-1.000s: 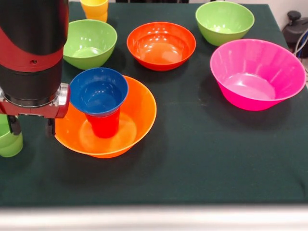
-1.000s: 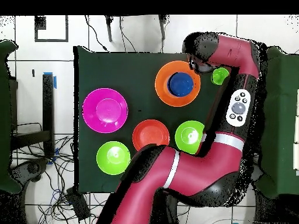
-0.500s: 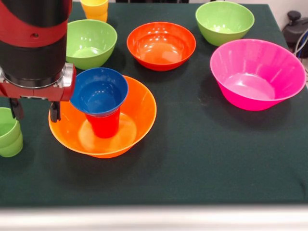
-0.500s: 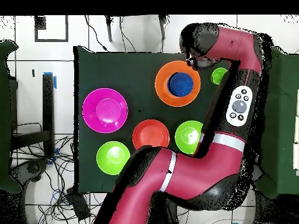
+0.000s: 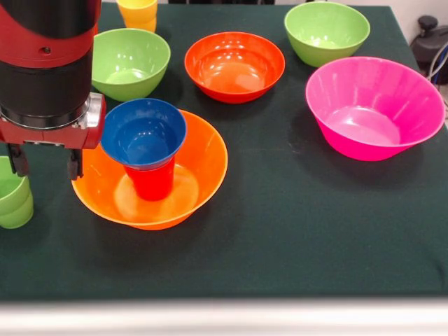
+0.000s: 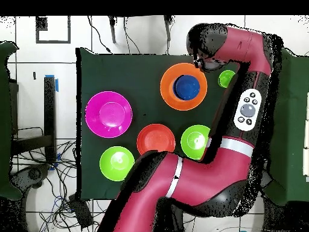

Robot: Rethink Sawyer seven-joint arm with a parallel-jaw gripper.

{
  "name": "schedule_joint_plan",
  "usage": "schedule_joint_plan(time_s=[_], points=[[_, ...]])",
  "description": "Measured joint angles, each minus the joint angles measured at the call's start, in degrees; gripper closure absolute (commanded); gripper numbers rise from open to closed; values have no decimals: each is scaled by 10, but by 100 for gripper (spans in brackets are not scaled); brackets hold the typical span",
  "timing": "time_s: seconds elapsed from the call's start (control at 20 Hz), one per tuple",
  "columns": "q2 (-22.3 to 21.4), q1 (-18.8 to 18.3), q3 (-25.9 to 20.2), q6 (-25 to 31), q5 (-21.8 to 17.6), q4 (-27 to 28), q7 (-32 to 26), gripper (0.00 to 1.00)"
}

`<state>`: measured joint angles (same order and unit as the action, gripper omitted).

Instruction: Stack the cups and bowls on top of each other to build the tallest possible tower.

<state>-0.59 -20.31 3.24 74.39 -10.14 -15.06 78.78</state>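
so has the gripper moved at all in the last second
Yes. In the front view the gripper has risen: it was down at the light green cup, and still hangs between that cup and the large orange bowl's rim, empty.

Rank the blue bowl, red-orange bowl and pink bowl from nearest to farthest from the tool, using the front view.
1. Blue bowl: right beside the tool, on the red cup.
2. Red-orange bowl: mid-table, toward the back.
3. Pink bowl: far across, on the picture's right.

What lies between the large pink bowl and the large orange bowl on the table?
Nothing: in the front view only bare dark cloth separates the pink bowl from the orange bowl.
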Motion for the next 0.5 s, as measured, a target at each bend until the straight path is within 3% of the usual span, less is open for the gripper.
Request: schedule_joint_plan(time_s=[0.5], points=[[15, -17, 2, -10, -2, 0, 0, 0]])
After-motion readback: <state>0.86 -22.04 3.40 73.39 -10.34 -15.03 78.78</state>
